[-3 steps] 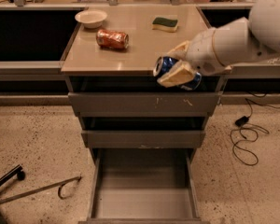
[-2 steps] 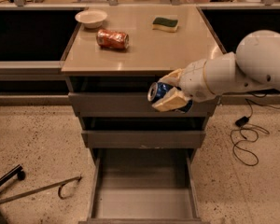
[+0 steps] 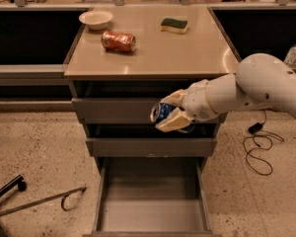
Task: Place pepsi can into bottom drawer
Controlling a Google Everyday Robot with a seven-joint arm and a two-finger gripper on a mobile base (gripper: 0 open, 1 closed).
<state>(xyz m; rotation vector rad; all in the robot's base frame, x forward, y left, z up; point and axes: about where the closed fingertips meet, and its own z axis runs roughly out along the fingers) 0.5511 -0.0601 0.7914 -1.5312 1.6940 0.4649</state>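
Carrying step: the gripper (image 3: 173, 111) clamps the pepsi can (image 3: 160, 111) sideways between its jaws, level with the upper drawer fronts (image 3: 113, 110). The bottom drawer (image 3: 150, 206) stands open beneath; next, I'd say, lower it in.

Your arm (image 3: 237, 90) is glossy white: a fat rounded shell at the elbow, narrowing to a smooth forearm with thin seam rings near the wrist. Your gripper (image 3: 168, 111) (in front of the top drawer (image 3: 113, 110)) has two cream, wedge-shaped fingers (image 3: 173, 124).
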